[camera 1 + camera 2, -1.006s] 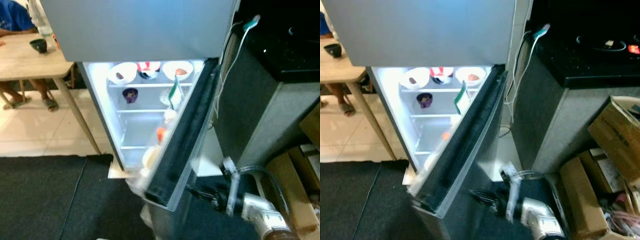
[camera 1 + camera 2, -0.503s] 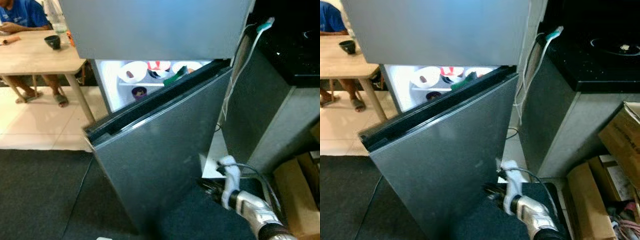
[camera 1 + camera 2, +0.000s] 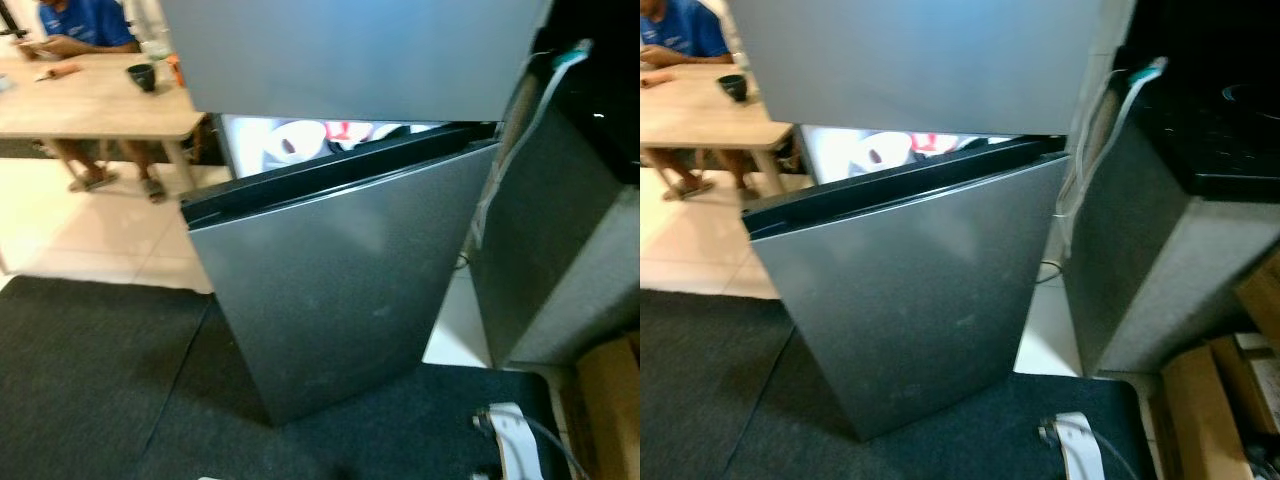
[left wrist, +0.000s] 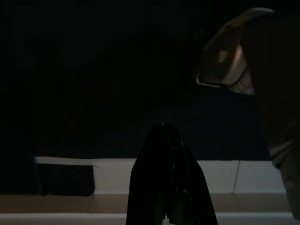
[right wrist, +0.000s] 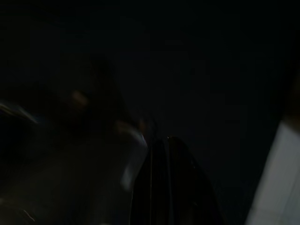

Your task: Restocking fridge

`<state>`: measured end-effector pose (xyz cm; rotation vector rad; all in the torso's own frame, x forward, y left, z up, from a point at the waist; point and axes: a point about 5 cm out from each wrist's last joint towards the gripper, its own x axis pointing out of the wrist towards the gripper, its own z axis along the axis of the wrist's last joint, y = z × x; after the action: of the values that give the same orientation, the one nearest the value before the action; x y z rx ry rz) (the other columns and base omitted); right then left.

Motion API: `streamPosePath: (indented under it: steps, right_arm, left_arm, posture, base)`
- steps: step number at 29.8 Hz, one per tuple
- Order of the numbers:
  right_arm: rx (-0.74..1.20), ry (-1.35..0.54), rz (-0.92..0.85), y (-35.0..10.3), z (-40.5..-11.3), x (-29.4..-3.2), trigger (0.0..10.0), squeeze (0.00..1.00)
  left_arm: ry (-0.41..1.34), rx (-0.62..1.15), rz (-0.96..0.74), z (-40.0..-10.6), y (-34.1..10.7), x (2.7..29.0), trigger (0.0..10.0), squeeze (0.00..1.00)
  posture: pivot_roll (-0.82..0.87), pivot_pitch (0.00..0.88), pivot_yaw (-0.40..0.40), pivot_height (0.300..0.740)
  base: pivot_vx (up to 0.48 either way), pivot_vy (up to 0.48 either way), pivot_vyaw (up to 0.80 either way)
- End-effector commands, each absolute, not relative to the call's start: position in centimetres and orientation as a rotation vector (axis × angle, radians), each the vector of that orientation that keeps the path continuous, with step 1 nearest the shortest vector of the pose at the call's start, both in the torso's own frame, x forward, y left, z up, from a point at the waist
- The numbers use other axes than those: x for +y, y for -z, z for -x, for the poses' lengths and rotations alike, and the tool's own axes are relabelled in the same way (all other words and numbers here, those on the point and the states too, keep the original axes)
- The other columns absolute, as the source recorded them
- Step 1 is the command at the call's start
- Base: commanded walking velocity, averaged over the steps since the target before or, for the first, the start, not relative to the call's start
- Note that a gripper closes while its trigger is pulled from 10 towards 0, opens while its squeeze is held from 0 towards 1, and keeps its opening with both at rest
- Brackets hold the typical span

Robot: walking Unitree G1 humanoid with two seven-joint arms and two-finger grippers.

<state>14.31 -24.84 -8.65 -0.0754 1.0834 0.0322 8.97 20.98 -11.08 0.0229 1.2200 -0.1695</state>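
fridge door (image 3: 330, 280) swung nearly shut — narrow gap | both fingers' state: cannot tell

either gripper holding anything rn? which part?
Nothing held. Both wrist views show black fingers pressed together, left gripper and right gripper, with nothing between them. The fridge door stands nearly shut, untouched.

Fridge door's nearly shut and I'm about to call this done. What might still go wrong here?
1. The lower fridge door stands ajar: a lit gap shows a white bowl on the top shelf. It may not seal without a push.
2. A white cable hangs down the fridge's hinge side, where an arm might snag it.
3. The right arm is low and off the door, so a final push needs care.
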Motion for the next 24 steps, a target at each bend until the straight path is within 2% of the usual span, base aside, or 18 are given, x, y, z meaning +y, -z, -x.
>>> streamPosePath:
  steps: [1, 4, 16, 24]
  right_arm:
    - [1.142, -0.004, 0.084, 9.3, -13.0, -24.7, 10.0, 0.0]
    - [1.22, 0.044, 0.102, 10.0, -10.2, -25.3, 10.0, 0.0]
    - [1.219, 0.055, 0.138, 9.9, -10.3, -25.4, 10.0, 0.0]
    - [1.194, 0.056, 0.141, 9.9, -11.1, -24.9, 10.0, 0.0]
  left_arm:
    - [0.21, 1.231, 0.003, -8.6, 11.3, 19.7, 10.0, 0.0]
    - [0.208, 1.231, 0.001, -8.5, 11.3, 19.8, 10.0, 0.0]
    - [0.212, 1.214, -0.002, -9.3, 11.2, 19.6, 10.0, 0.0]
    - [0.226, 1.216, -0.009, -9.3, 11.2, 19.5, 10.0, 0.0]
  posture:
    - [-0.07, 0.071, -0.008, 0.74]
    - [-0.08, 0.067, -0.007, 0.74]
    - [-0.08, 0.059, -0.01, 0.74]
    - [-0.08, 0.061, -0.009, 0.74]
  base:
    - [0.0, 0.0, 0.76]
    - [0.0, 0.0, 0.76]
    - [0.0, 0.0, 0.75]
    - [0.0, 0.0, 0.0]
